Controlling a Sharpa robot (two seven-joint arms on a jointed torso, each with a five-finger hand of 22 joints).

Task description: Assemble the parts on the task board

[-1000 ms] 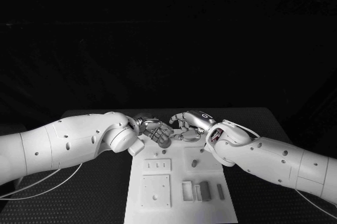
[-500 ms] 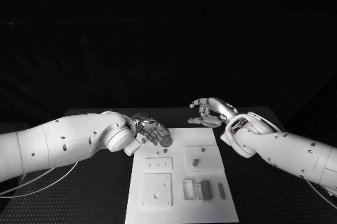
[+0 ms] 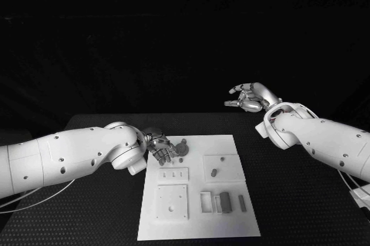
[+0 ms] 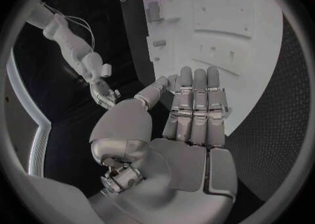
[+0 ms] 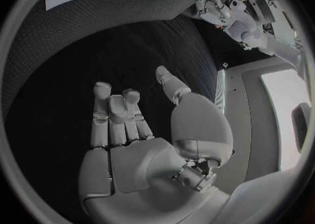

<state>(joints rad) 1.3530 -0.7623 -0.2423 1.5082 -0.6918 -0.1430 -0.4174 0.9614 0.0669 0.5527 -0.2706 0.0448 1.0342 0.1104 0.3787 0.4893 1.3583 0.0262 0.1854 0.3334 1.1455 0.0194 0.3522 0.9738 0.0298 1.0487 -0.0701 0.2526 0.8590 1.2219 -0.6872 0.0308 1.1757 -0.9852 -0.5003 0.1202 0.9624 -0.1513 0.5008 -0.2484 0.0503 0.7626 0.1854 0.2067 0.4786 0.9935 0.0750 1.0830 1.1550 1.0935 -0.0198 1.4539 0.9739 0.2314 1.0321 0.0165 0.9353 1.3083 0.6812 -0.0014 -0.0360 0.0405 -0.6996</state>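
While the left hand (image 3: pixel 160 145) hovers low at the far left corner of the task board (image 3: pixel 193 224), its fingers nearly closed and most likely holding a small part, the right hand (image 3: pixel 251 98) is lifted well clear of the bench (image 3: pixel 293 203), off beyond the board's far right corner, fingers loosely curled and spread, holding nothing. Judging by this, the work sits between placements: a round grey part (image 3: pixel 182 148) lies on the board just beside the left hand's fingertips (image 4: pixel 194 73), a small peg (image 3: pixel 222 159) and a short grey piece (image 3: pixel 214 173) sit on the raised square plate further right, and two white open boxes and a grey block stand nearer the robot with a thin bar (image 3: pixel 242 203) at their side. The next move likely calls for the left hand to take its part to the slotted white plate, with a careful pinch since the part is small. The bench is black with a fine dotted texture, and the white board lies square on it; beyond its far edge the room is dark, with nothing to make out
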